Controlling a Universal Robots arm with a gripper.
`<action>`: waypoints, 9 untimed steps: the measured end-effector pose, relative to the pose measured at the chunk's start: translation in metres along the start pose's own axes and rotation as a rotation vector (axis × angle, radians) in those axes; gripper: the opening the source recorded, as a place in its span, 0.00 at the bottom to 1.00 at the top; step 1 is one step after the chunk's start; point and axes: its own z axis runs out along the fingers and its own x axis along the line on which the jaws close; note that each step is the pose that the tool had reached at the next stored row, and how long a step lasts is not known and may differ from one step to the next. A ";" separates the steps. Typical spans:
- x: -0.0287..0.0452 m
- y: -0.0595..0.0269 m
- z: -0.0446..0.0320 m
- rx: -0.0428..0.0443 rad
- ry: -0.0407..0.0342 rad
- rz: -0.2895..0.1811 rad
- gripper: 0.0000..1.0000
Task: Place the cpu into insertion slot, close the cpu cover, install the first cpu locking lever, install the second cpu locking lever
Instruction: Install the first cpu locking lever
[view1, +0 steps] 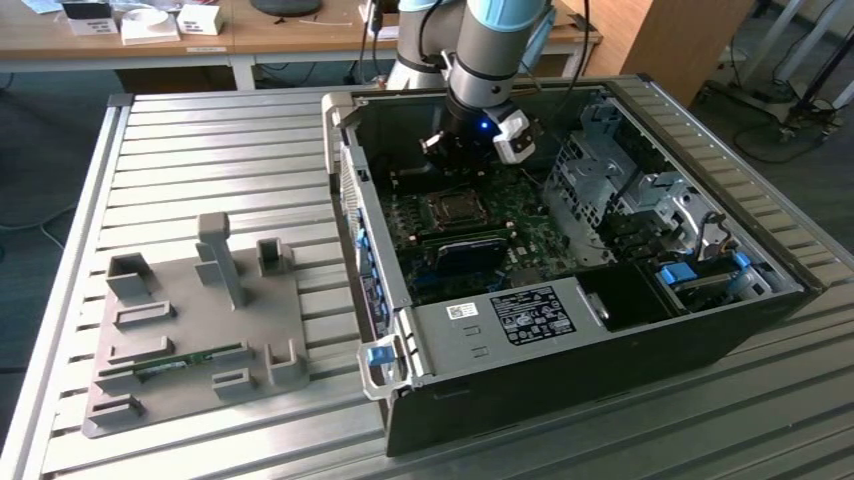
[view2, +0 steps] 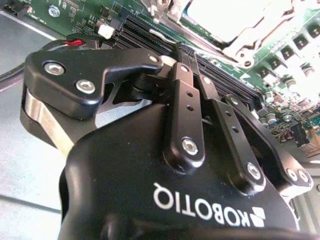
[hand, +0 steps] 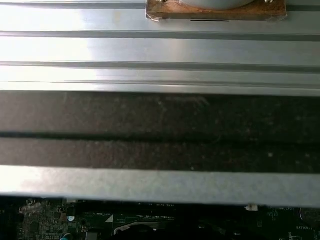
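CPU (view1: 450, 209) is sitting in the insertion slot (view1: 430, 224) on the green board, mid-case w/ the cpu cover (view2: 260, 30) apparently down over it. Claw (view2: 172, 62) is hanging just above, near the case's back wall, fingers clenched on nothing, prob. poised for pressing levers.

The fingers (view2: 187, 107) are smooth black metal with a slight gloss, pinned by bright steel screws. Just beyond them the cpu (view2: 235, 17) shows a pale, shiny metal top (glare whitens it) on a glossy green motherboard (view2: 85, 15). The worktop (view1: 214, 150) is ribbed, brushed aluminium.
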 end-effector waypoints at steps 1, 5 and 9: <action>0.0000 0.0000 0.0000 0.0003 0.0000 0.000 0.10; -0.0002 0.0004 0.0005 -0.0001 -0.0003 0.000 0.10; -0.0013 0.0009 0.0007 0.0001 -0.0001 0.000 0.10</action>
